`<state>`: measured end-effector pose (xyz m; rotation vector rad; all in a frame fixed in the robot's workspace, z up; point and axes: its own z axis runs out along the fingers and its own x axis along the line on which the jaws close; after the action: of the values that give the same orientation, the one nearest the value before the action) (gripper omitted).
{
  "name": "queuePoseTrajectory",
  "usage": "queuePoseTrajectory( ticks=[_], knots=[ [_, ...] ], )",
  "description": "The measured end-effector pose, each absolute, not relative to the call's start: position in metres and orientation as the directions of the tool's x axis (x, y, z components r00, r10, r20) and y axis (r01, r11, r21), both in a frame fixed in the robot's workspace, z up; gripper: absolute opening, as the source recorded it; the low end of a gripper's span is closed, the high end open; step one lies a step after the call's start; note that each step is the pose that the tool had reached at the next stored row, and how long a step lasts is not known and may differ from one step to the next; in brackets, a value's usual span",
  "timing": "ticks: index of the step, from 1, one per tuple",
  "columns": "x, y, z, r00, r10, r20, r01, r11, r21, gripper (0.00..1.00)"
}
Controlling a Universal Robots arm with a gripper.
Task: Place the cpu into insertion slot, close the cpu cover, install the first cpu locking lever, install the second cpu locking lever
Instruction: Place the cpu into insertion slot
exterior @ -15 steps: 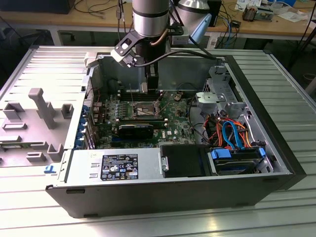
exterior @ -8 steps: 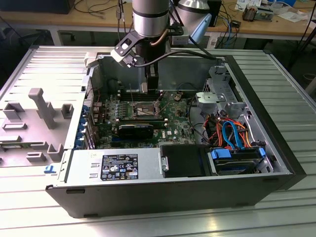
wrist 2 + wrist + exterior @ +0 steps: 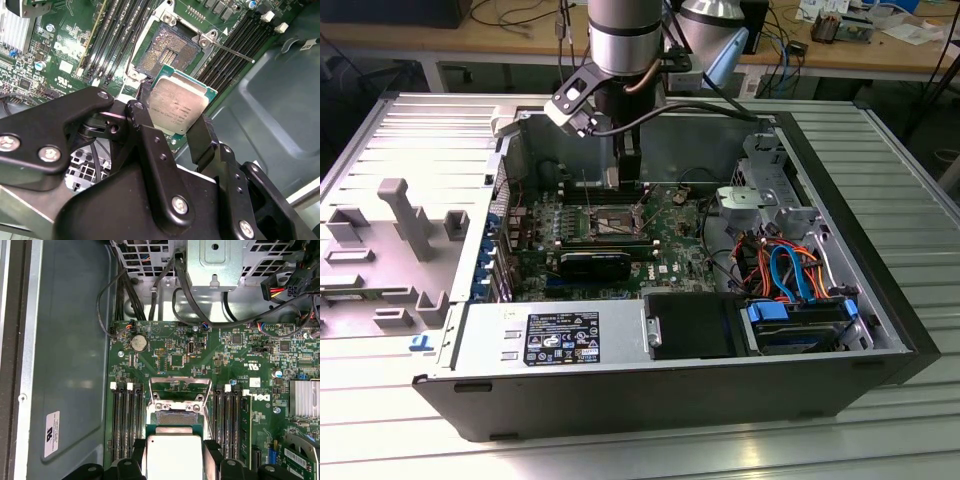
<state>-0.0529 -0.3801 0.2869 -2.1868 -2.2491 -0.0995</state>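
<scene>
My gripper (image 3: 172, 124) is shut on the cpu (image 3: 176, 106), a flat silver-grey square with a green rim, pinched by two opposite edges between the black fingers (image 3: 142, 120). It hangs above the green board, just off one edge of the insertion slot (image 3: 169, 46), whose dark pin field lies bare. In the first wrist view the cpu (image 3: 174, 456) sits right beside the insertion slot (image 3: 175, 419), and the cpu cover (image 3: 180, 389) is swung open on the slot's far side. A thin locking lever (image 3: 231, 51) sticks out unlatched. In the exterior view the gripper (image 3: 628, 180) reaches down into the open case.
Black memory slots (image 3: 127, 425) flank the socket on both sides. A ribbed silver heatsink (image 3: 305, 398), a metal drive cage (image 3: 215, 260) and loose cables (image 3: 790, 270) crowd the board. The case wall (image 3: 270, 105) rises close by. A grey moulded tray (image 3: 390, 240) lies at the exterior view's left.
</scene>
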Motion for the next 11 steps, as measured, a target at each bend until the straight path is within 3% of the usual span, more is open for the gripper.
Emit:
queuePoseTrajectory(
  ticks=[11],
  knots=[
    [-0.059,-0.381,0.261,-0.012,0.999,0.046,0.999,0.010,0.050,0.54]
  ],
)
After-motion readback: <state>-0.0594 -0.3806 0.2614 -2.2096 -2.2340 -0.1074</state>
